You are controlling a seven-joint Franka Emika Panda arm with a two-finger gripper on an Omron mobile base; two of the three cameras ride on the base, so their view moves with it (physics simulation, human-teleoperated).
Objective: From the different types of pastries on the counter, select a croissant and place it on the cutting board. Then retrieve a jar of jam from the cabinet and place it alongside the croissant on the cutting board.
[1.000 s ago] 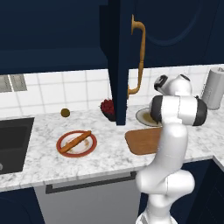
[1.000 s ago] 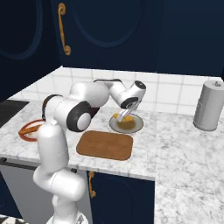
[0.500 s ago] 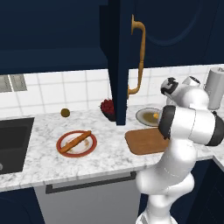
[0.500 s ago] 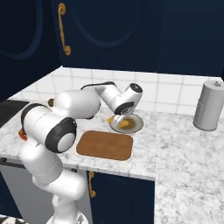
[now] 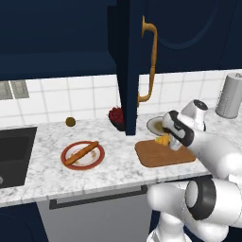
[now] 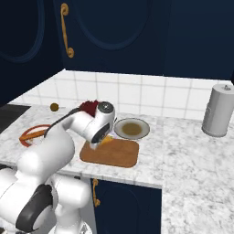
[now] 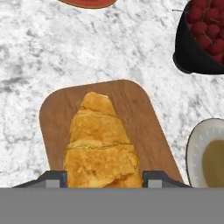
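Croissant (image 7: 101, 144), one of it, sits clamped between the two dark fingertips (image 7: 54, 178) of the gripper (image 7: 103, 179), over the back edge of the single cutting board (image 7: 144, 127); from the hand view I cannot tell whether it touches the wood. In the left base view the croissant (image 5: 164, 140) shows as a yellow lump at the board's (image 5: 160, 156) back edge, beside the gripper (image 5: 171, 140). In the right base view the gripper (image 6: 101, 140) hangs over the board's (image 6: 114, 154) left back corner, and only a sliver of the croissant (image 6: 107, 140) peeks out past the hand.

One long brown stick pastry (image 5: 81, 153) lies on one red-rimmed plate (image 5: 97, 159), well to the left of the board on the counter (image 5: 47, 175). One dark bowl of red berries (image 7: 197, 35) stands behind the board to its left, one pale bowl (image 6: 131, 129) with brownish contents just behind it. One small dark round thing (image 5: 70, 122) rests far left of the board near the tiled wall, and one grey canister (image 6: 218, 110) stands well to the board's right.

The open cabinet door (image 5: 128, 66) with its brass handle (image 5: 150, 61) hangs above the board's left end and hides part of the berry bowl (image 5: 115, 116) in the left base view. That view also takes in a dark sink (image 5: 14, 153), left of the board beyond the plate. The right base view shows a second brass handle (image 6: 66, 30) on the closed doors above.
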